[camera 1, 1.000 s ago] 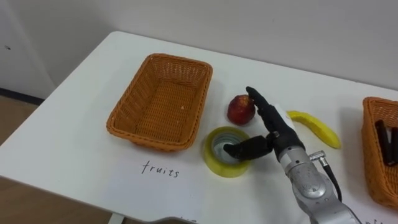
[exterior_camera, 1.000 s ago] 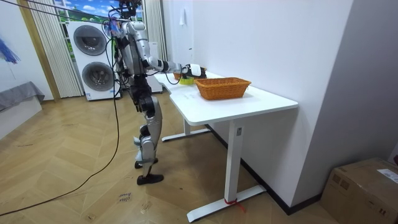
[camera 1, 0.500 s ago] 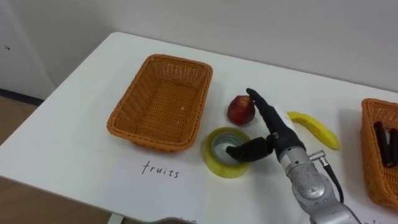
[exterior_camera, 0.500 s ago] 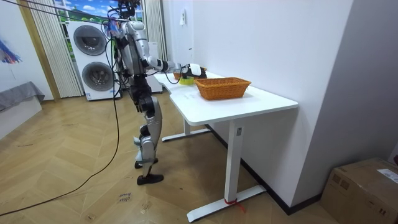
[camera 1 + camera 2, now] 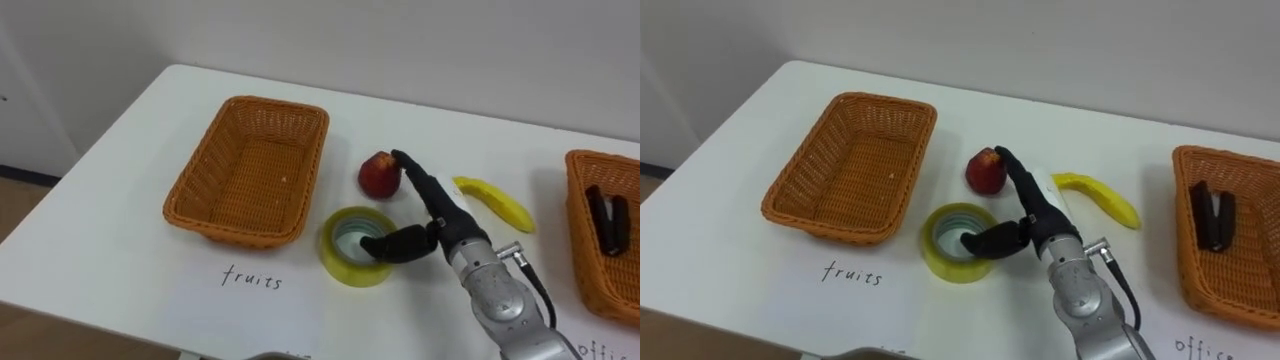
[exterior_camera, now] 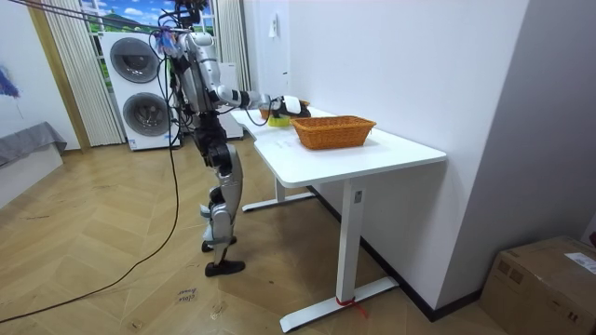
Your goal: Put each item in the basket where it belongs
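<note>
Lying flat, tape roll [image 5: 350,274] opens upward beneath right robot hand [image 5: 440,225].

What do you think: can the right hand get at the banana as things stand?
Probably yes: the banana lies just right of the right hand, with nothing between them. The straight fingers point toward the apple, so the hand would have to swing right.

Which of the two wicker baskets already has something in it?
The right-hand basket: a dark object lies inside it. The left-hand basket, beside the yellow tape roll, is empty.
</note>
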You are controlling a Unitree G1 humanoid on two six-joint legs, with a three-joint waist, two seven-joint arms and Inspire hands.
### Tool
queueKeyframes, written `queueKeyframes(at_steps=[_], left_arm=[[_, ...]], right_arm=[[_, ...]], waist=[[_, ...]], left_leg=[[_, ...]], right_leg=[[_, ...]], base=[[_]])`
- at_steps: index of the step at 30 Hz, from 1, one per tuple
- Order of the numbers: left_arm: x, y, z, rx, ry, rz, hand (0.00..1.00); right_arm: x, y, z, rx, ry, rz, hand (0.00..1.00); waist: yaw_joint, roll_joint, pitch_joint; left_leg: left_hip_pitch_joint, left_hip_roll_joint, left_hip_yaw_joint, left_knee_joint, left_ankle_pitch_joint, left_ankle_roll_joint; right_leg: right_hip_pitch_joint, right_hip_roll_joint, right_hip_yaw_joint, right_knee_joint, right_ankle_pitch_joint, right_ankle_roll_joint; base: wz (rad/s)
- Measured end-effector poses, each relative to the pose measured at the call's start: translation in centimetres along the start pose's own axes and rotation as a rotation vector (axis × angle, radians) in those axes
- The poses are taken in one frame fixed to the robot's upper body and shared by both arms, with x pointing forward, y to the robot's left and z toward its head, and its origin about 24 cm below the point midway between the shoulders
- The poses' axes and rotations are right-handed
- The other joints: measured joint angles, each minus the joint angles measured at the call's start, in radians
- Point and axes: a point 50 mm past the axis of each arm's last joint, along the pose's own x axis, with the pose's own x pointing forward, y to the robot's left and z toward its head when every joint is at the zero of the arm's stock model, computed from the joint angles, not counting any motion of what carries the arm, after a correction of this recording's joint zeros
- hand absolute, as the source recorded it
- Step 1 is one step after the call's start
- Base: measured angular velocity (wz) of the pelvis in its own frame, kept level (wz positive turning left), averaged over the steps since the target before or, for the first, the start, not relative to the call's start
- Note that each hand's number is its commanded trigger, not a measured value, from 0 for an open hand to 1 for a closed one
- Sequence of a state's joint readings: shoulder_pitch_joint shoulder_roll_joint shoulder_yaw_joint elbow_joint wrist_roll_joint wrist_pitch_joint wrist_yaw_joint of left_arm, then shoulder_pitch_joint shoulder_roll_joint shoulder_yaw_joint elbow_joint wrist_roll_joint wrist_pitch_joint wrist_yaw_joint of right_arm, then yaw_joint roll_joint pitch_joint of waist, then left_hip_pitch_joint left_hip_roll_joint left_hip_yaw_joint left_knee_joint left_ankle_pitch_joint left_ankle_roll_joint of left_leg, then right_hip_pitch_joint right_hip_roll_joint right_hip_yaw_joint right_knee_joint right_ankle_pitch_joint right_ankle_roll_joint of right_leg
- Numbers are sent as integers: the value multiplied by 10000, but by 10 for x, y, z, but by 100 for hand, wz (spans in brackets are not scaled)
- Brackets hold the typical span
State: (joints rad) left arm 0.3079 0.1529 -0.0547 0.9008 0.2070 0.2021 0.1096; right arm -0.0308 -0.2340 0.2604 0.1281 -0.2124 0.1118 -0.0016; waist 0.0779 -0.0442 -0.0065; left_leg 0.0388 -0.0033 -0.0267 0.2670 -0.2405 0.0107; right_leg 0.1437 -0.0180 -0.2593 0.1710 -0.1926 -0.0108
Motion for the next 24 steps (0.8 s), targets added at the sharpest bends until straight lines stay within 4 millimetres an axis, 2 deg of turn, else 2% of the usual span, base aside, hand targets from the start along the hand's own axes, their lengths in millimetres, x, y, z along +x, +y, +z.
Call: queueKeyframes(at_steps=[4, 9, 24], left_arm=[[0, 1, 0, -53, 0, -87, 0], [1, 5, 0, -283, 53, 11, 0], [1, 11, -4, -778, 280, 136, 0]], right_arm=[[0, -5, 4, -310, -109, 67, 0], [-1, -10, 0, -843, 229, 159, 0], [-3, -15, 14, -1421, 150, 821, 0]], waist=[[-6, -62, 31], [27, -106, 50], [46, -117, 44]], left_leg=[[0, 8, 38, 11, -1, 1], [4, 8, 72, 13, -3, 4], [-15, 19, 119, 21, -6, 6]], right_leg=[[-6, 4, 67, 5, 0, 0], [-16, 0, 117, 13, 0, 0], [-61, 4, 166, 33, 0, -1]], base=[[-1], [-1], [0]])
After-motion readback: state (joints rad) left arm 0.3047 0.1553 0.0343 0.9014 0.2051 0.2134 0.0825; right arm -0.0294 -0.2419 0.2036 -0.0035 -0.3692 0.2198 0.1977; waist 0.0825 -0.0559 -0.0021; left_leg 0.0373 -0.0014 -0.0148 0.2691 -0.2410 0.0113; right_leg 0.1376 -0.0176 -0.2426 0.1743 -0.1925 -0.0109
